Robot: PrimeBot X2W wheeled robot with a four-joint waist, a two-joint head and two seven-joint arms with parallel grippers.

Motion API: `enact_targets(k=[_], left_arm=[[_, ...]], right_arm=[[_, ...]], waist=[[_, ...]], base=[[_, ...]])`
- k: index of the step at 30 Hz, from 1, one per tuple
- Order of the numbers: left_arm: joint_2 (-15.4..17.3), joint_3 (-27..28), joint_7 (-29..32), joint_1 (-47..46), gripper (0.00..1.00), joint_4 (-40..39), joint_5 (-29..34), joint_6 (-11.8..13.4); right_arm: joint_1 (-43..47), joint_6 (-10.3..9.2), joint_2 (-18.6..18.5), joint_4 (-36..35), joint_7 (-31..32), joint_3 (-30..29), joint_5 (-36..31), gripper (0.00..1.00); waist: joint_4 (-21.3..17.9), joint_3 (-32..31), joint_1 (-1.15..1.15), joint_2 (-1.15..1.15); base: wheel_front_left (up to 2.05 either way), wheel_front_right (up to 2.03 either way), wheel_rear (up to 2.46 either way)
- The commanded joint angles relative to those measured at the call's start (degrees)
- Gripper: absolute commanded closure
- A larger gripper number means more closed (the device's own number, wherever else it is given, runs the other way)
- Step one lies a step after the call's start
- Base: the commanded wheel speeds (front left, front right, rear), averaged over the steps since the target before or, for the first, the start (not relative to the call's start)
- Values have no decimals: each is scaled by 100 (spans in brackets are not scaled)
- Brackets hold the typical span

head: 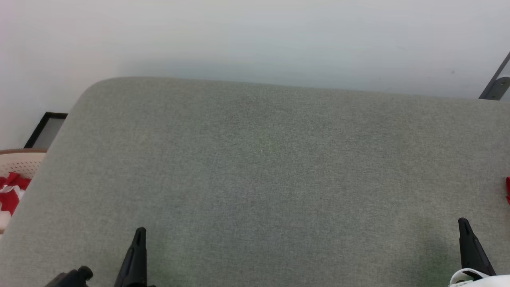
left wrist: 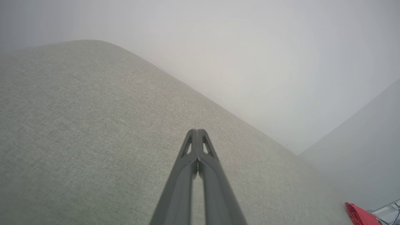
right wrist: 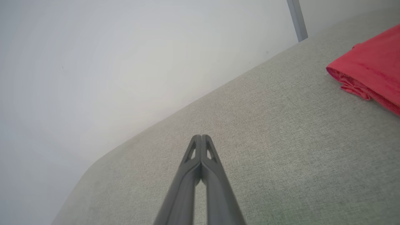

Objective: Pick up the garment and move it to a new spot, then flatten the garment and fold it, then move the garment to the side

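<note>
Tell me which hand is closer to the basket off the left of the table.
Left. The left hand sits over the table's near left part, with the basket just past the left edge. The right hand is by the table's right edge, the far side from the basket.

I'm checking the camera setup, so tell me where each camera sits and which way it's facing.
Head view: up on the head, looking forward and down at the grey padded top and white wall; left fingers and right fingers rise from the bottom.
Left wrist view: on the left wrist, looking along its shut fingers across the top toward the wall.
Right wrist view: the same on the right, fingers shut.
All three catch the folded red cloth at the top's right end.
</note>
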Motion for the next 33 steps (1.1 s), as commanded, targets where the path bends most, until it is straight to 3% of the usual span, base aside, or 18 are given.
enact_targets(k=[1,33], left_arm=[[24,24,31,-142,100,-24,-245,-4],[-54,136,589,-651,100,433,-2488,-10]], right_arm=[[-146,-2,-16,-41,45,-24,224,100],[-529,-3,222,273,595,-73,2180,100]], waist=[[-7,-4,0,0],[-131,-61,0,0]], base=[[0,0,0],[0,0,0]])
